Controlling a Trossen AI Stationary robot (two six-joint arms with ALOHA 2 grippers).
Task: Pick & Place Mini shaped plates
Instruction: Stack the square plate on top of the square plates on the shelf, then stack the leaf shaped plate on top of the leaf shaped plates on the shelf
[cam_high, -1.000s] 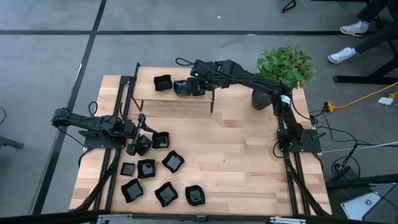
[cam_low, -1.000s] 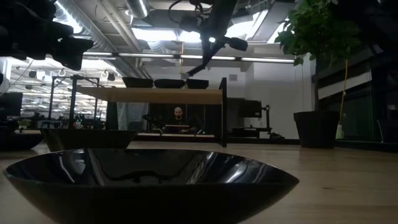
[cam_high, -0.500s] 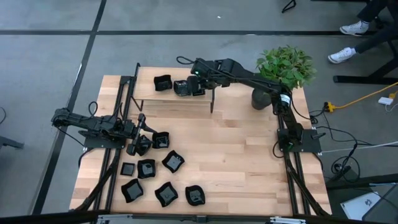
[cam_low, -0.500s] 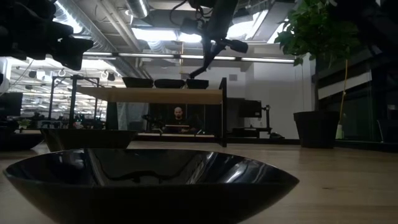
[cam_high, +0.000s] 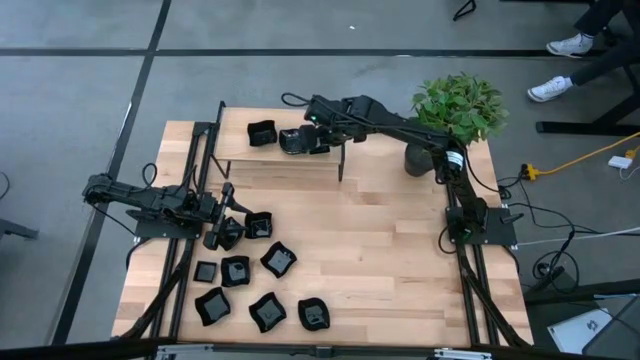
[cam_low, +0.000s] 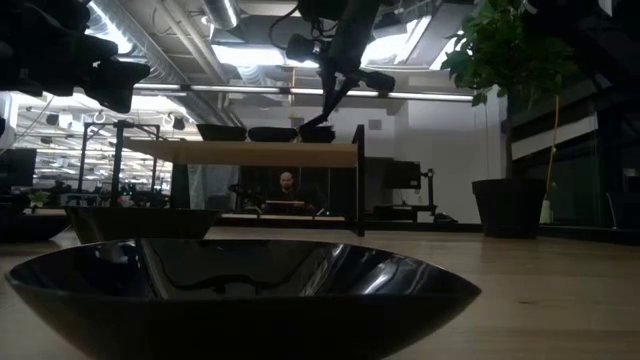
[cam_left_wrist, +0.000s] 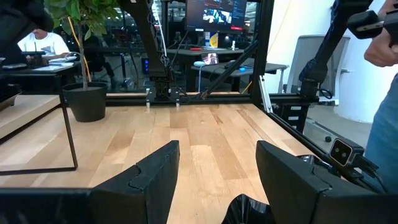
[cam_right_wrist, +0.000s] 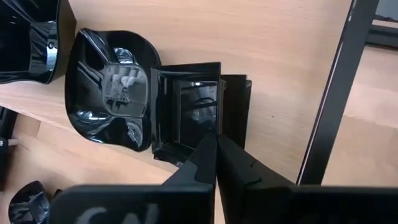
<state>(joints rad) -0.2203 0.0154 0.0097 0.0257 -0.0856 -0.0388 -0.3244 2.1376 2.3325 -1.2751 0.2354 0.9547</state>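
Observation:
A raised wooden shelf (cam_high: 285, 165) stands along the table's far side with three mini shaped plates on it. They are a dark one at the left (cam_high: 262, 133), a wavy-edged one (cam_right_wrist: 112, 87) and a square one (cam_right_wrist: 186, 106). The square one butts against the wavy one. My right gripper (cam_right_wrist: 216, 142) is shut, slanting down over the square plate. Several more black plates (cam_high: 250, 285) lie on the near-left table. My left gripper (cam_left_wrist: 217, 168) waits open and level by them at the left edge. My right gripper has its shut fingertips (cam_low: 322, 124) on the square plate's rim (cam_right_wrist: 198, 144), on the side facing the wrist camera. It comes from above, slanting down from the table's right. The plate sits on the shelf. Whether the rim is pinched between the fingers I cannot tell.
A potted plant (cam_high: 455, 110) in a dark pot (cam_high: 418, 158) stands at the far right, beside the shelf's black leg (cam_high: 341, 168). Bare wood (cam_high: 390, 250) fills the middle and right. A black dish (cam_low: 240, 285) fills the low view's foreground. People show in the room behind.
In the low view my right gripper's tips have sunk a little and shifted toward the shelf's right end, coming onto the rim of the rightmost plate. It has stayed shut. The plates on the shelf have kept their places.

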